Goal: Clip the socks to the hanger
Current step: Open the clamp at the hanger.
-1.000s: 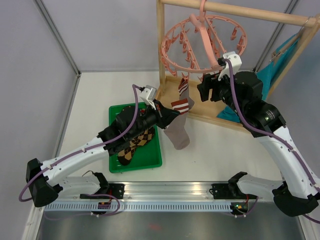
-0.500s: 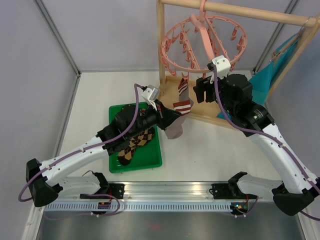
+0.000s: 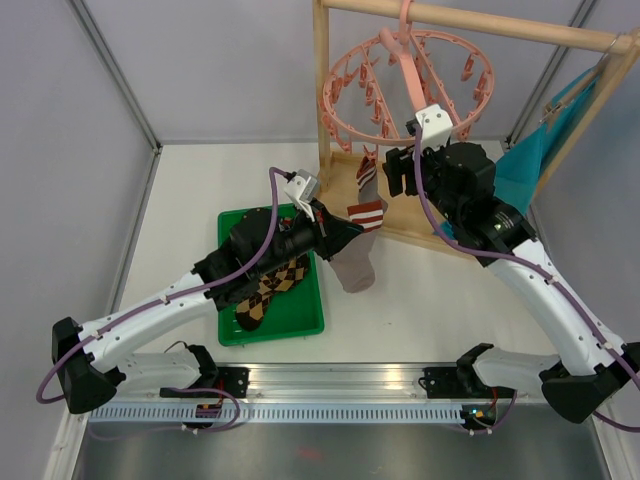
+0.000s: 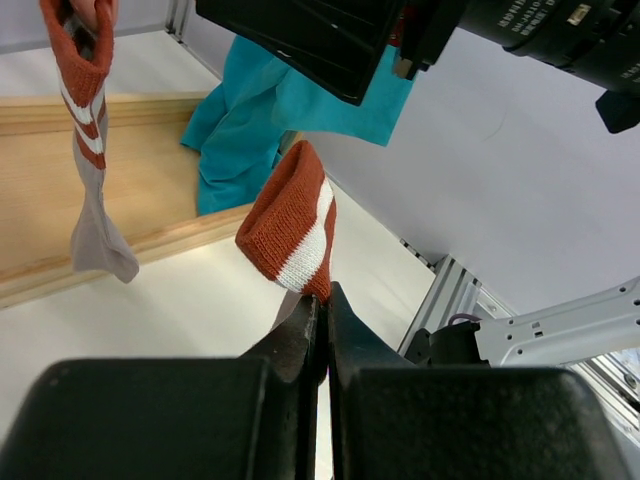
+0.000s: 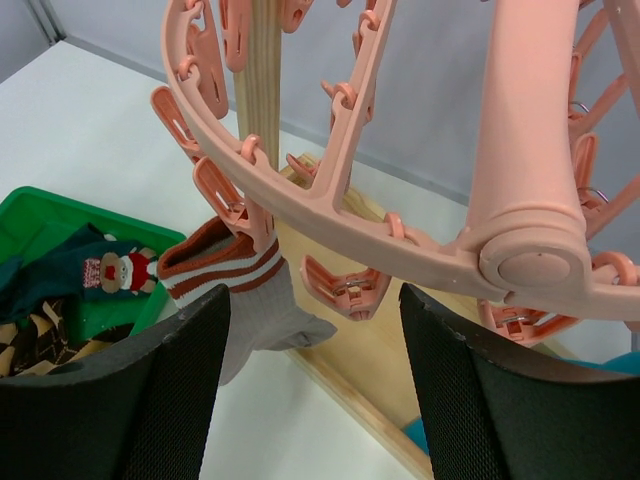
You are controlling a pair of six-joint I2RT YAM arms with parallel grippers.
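The grey sock with the red-and-white striped cuff (image 3: 356, 264) hung cuff-up, clamped in the left hand (image 3: 347, 228), just near-left of and below the pink hanger (image 3: 411, 82); a free peg (image 5: 344, 286) sat between the wide-spread fingers of the right hand (image 5: 315, 300).

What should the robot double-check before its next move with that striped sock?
1. Left gripper shut on the striped sock at its cuff: ok.
2. Right gripper open, facing an empty peg: ok.
3. Held cuff brought up to that peg: not ok, apart from it.
4. Other striped sock clipped to the pink hanger: ok.
5. Whether that clip holds firmly: cannot tell.
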